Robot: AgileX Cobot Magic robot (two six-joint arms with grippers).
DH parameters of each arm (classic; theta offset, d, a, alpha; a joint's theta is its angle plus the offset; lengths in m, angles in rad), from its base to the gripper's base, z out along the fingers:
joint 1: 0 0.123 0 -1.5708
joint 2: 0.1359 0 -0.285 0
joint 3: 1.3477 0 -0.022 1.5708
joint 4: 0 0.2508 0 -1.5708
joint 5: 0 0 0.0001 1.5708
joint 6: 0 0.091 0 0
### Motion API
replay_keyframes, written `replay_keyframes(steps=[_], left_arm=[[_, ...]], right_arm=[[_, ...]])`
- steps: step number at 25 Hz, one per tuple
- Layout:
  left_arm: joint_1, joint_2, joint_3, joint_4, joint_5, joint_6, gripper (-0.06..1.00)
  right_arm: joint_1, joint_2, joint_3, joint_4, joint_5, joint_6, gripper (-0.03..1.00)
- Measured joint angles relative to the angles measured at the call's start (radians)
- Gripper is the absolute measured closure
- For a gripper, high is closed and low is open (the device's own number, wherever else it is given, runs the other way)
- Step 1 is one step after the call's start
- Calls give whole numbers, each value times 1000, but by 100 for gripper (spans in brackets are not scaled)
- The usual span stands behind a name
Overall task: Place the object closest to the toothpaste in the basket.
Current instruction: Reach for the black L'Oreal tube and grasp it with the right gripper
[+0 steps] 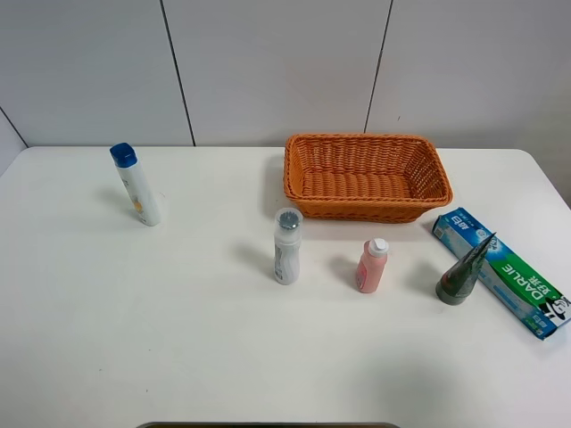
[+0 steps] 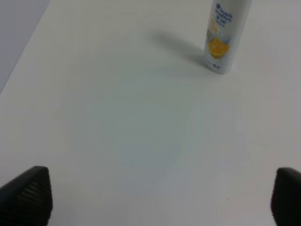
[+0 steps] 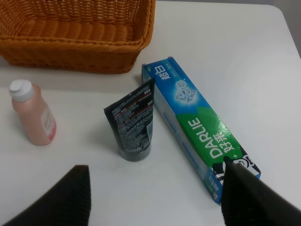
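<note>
A green and blue toothpaste box (image 1: 501, 270) lies flat at the right of the table; it also shows in the right wrist view (image 3: 200, 125). A dark tube (image 1: 463, 273) stands on its cap right beside the box, also in the right wrist view (image 3: 133, 122). The orange wicker basket (image 1: 366, 176) sits at the back middle, with its wall in the right wrist view (image 3: 70, 42). My right gripper (image 3: 155, 197) is open above the table in front of the tube and box. My left gripper (image 2: 162, 197) is open over bare table. Neither gripper shows in the high view.
A pink bottle (image 1: 371, 265) and a white bottle with a clear cap (image 1: 286, 246) stand mid-table. A white bottle with a blue cap (image 1: 136, 185) stands at the left, its base in the left wrist view (image 2: 225, 35).
</note>
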Motion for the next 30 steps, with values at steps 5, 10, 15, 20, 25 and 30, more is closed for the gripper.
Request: replay_keyframes(steps=[5, 10, 15, 20, 25, 30], left_arm=[[0, 0, 0, 0, 0, 0, 0], [0, 0, 0, 0, 0, 0, 0], [0, 0, 0, 0, 0, 0, 0], [0, 0, 0, 0, 0, 0, 0], [0, 0, 0, 0, 0, 0, 0], [0, 0, 0, 0, 0, 0, 0]], right_arm=[[0, 0, 0, 0, 0, 0, 34], [0, 0, 0, 0, 0, 0, 34], [0, 0, 0, 0, 0, 0, 34], [0, 0, 0, 0, 0, 0, 34], [0, 0, 0, 0, 0, 0, 34], [0, 0, 0, 0, -1, 0, 34]])
